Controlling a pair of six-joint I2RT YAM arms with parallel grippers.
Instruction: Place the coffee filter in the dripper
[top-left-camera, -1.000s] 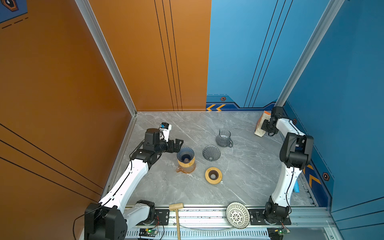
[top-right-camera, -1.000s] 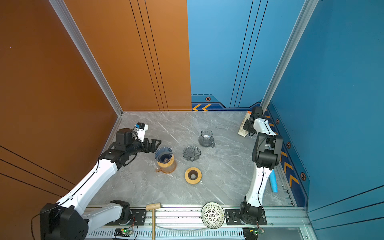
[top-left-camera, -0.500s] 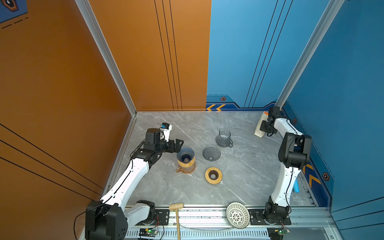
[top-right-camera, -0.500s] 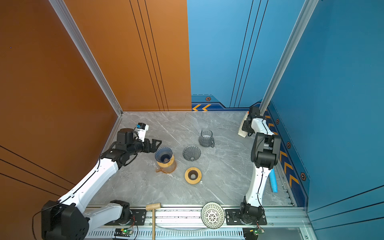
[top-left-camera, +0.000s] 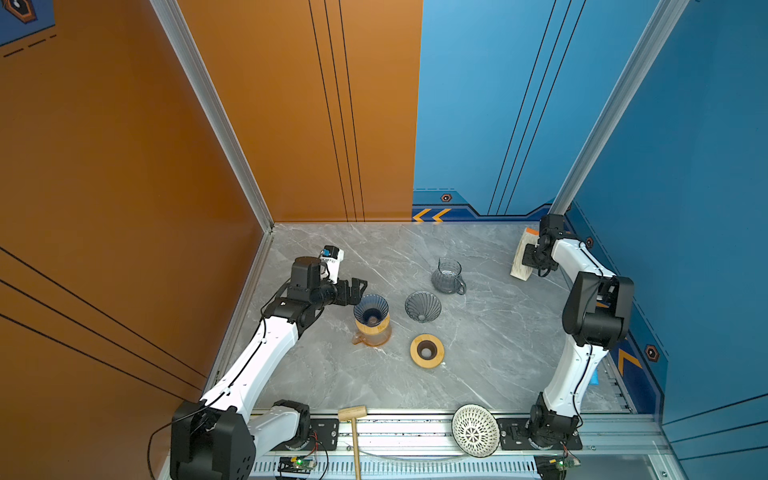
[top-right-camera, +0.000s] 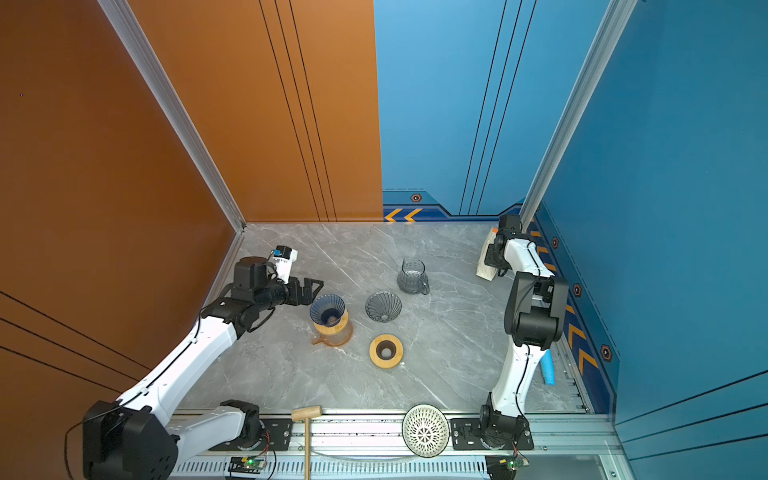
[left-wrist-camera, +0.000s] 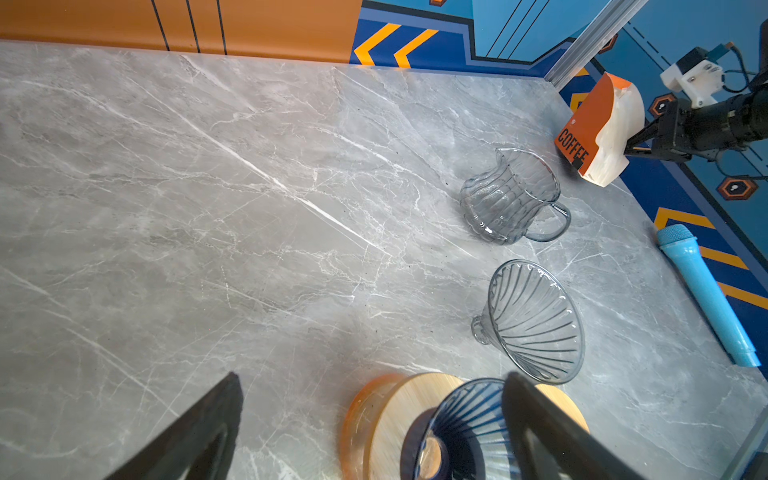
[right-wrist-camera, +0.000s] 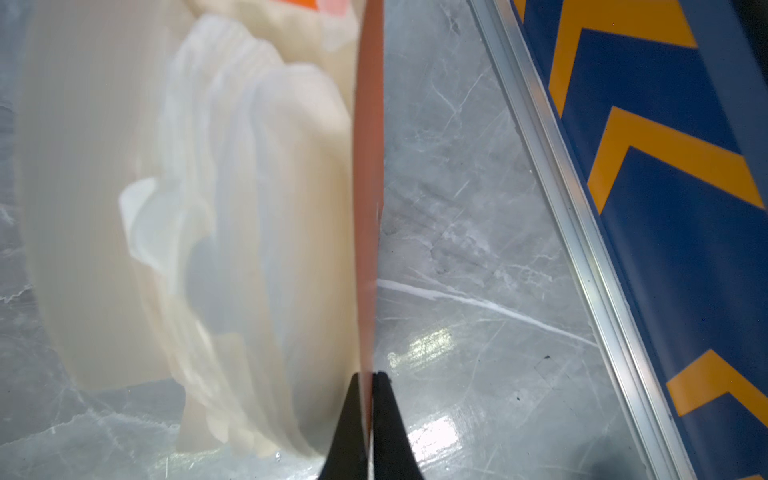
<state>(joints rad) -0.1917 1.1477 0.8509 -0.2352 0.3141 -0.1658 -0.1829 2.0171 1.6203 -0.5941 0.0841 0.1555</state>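
Though wide-jawed, left claw (top-left-camera: 358, 291) just beside blue dripper (top-left-camera: 371, 311).

dripper (top-left-camera: 371, 307) on carafe (top-left-camera: 374, 336) | second dripper (top-left-camera: 422, 306) right: jug (top-left-camera: 445, 277) behind, ring (top-left-camera: 437, 353) before | filter pack (top-left-camera: 521, 259) rear-right

Grey marble table (top-left-camera: 498, 332): amber carafe (top-left-camera: 372, 334), glass dripper (top-left-camera: 422, 306), glass pitcher (top-left-camera: 446, 276), wooden ring (top-left-camera: 427, 351) mid-table, apart; blue tube (top-right-camera: 548, 368) at right edge.
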